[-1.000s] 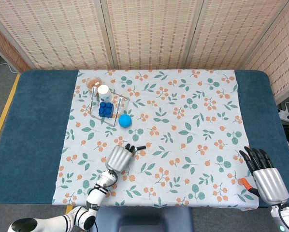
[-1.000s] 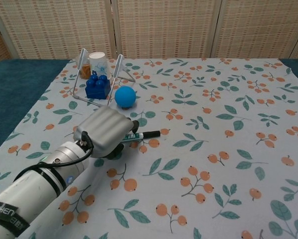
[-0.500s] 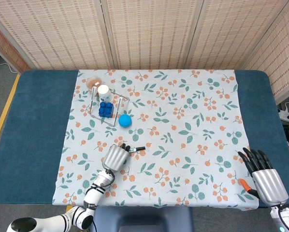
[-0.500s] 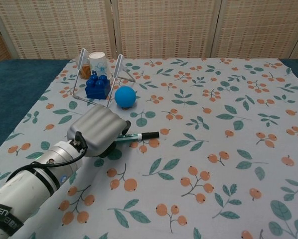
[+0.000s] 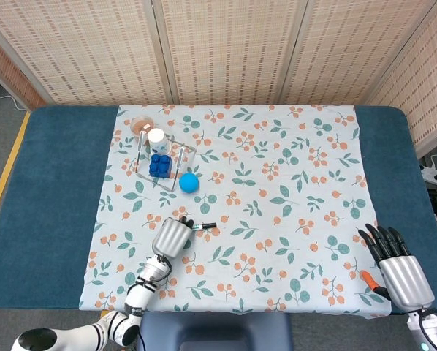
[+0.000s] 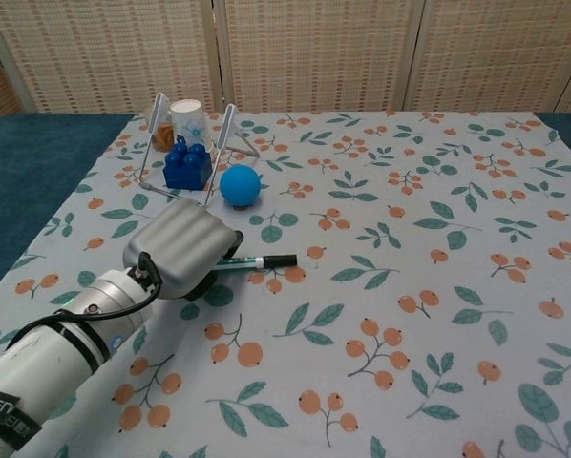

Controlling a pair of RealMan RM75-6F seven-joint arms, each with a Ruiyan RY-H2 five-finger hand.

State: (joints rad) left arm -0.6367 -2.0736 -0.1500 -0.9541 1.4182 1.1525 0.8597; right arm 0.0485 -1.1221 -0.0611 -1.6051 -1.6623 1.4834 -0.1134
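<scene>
My left hand (image 5: 171,235) lies knuckles-up on the flowered cloth (image 5: 291,168), its fingers curled over one end of a black-capped marker pen (image 5: 204,226). In the chest view the same left hand (image 6: 180,251) grips the pen (image 6: 262,260), whose cap end sticks out to the right just above the cloth. My right hand (image 5: 398,268) shows only in the head view, at the front right corner. Its fingers are stretched out and apart and hold nothing. The small orange thing at its left is the tip of its thumb.
At the back left a wire rack (image 6: 223,129) holds a blue brick (image 6: 187,165), with a white cup (image 6: 188,118) and a brownish object (image 5: 140,124) behind it. A blue ball (image 6: 240,185) sits right of the rack. Dark blue table (image 5: 50,190) borders the cloth.
My left hand has drawn back toward the front left, and the pen has come along with it. The right hand has slid slightly nearer the front edge.
</scene>
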